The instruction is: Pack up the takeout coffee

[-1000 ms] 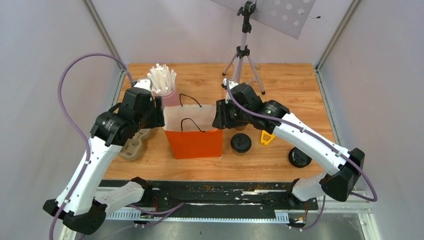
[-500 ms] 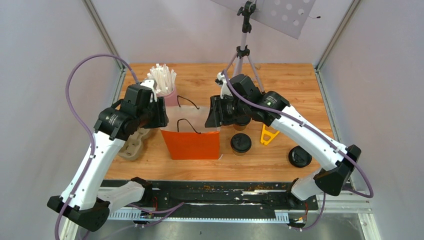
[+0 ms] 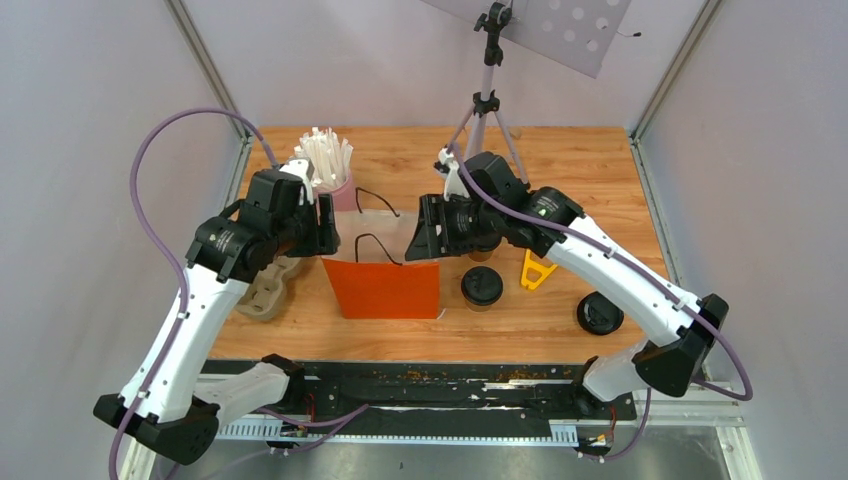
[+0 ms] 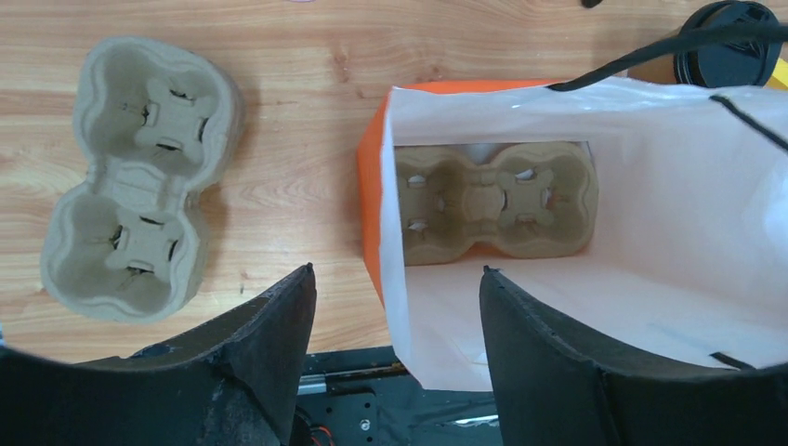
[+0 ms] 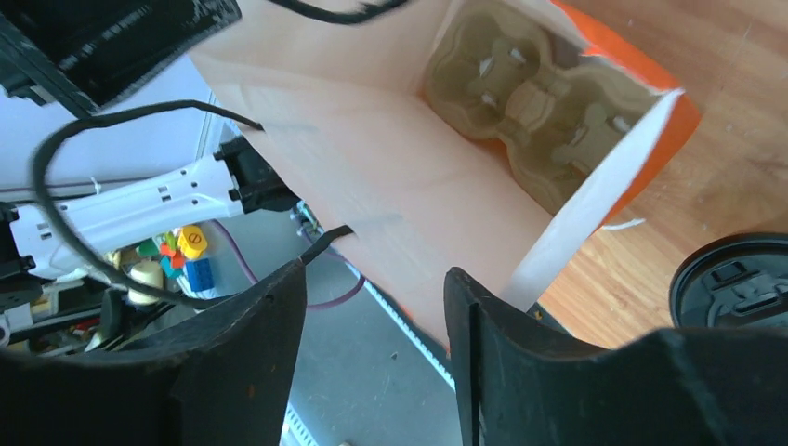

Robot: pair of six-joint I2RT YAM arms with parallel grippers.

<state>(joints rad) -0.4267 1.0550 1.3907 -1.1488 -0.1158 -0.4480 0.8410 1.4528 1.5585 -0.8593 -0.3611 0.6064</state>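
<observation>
The takeout coffee (image 3: 482, 287), a kraft cup with a black lid, stands on the table right of the orange paper bag (image 3: 385, 288). It shows at the edge of both wrist views, coffee (image 4: 725, 37) and coffee (image 5: 739, 283). My left gripper (image 3: 325, 232) hovers at the bag's left rim. In its own view the left gripper (image 4: 397, 269) is open, with the bag's side wall passing untouched between the jaws. My right gripper (image 3: 425, 240) is at the bag's right rim. The right gripper (image 5: 376, 268) is open above the bag's mouth. A pulp tray (image 4: 492, 200) lies in the bag's bottom.
A second pulp tray (image 3: 265, 290) lies left of the bag, under my left arm. A pink cup of white sticks (image 3: 328, 165) stands behind the bag. A yellow piece (image 3: 535, 272), a black round lid (image 3: 599, 314) and a tripod (image 3: 485, 110) are on the right half.
My right gripper has moved left over the bag's right rim and its jaws have spread wider. My left gripper has shifted slightly to the right. The bag's mouth stands wider.
</observation>
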